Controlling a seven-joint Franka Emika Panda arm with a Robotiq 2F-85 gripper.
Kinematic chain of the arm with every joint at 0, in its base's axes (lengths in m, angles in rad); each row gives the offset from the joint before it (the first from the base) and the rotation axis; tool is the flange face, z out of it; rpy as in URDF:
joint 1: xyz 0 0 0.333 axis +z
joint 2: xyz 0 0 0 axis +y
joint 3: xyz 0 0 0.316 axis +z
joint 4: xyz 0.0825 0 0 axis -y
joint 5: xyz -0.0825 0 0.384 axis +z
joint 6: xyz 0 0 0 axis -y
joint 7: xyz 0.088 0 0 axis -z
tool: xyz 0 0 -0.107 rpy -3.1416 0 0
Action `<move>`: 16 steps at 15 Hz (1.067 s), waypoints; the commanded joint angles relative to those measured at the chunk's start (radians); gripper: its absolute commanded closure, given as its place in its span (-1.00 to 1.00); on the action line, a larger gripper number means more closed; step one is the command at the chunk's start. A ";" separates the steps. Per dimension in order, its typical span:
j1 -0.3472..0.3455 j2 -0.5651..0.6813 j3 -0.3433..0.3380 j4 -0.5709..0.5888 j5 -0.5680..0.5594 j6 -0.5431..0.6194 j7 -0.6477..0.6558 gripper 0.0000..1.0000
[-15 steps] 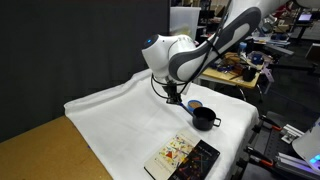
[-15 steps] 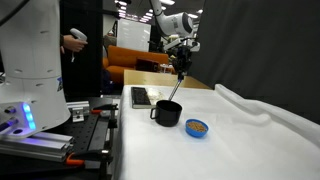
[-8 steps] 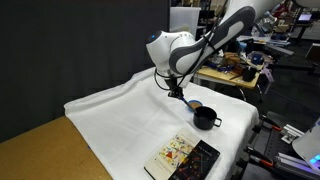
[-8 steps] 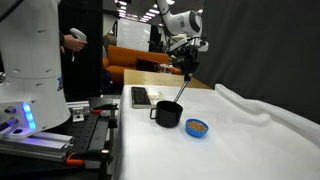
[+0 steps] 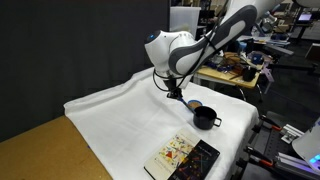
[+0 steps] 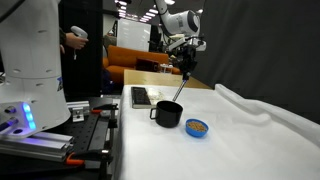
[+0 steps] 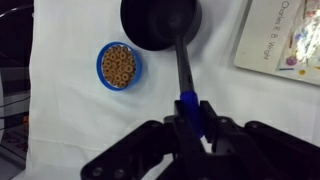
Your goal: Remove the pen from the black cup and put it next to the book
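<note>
Since a second ago you've raised the arm a little, then paused. Your fingers point(image 7: 192, 122) stay pinched on the slim bright blue pen, whose dark lower end still reaches the mouth of the squat black mug point(image 7: 160, 22). Lift higher before swinging toward the flat cream-and-black book point(image 7: 285, 40) on the desk point(image 5: 110, 110).
</note>
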State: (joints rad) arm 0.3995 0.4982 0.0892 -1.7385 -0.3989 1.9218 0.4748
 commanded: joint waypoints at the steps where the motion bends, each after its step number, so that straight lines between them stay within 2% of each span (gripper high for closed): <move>1: 0.003 -0.022 0.003 -0.008 -0.001 -0.001 0.006 0.91; 16: 0.073 -0.035 0.029 0.001 -0.042 -0.010 -0.001 0.91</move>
State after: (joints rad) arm 0.4658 0.4738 0.1106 -1.7315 -0.4098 1.9209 0.4748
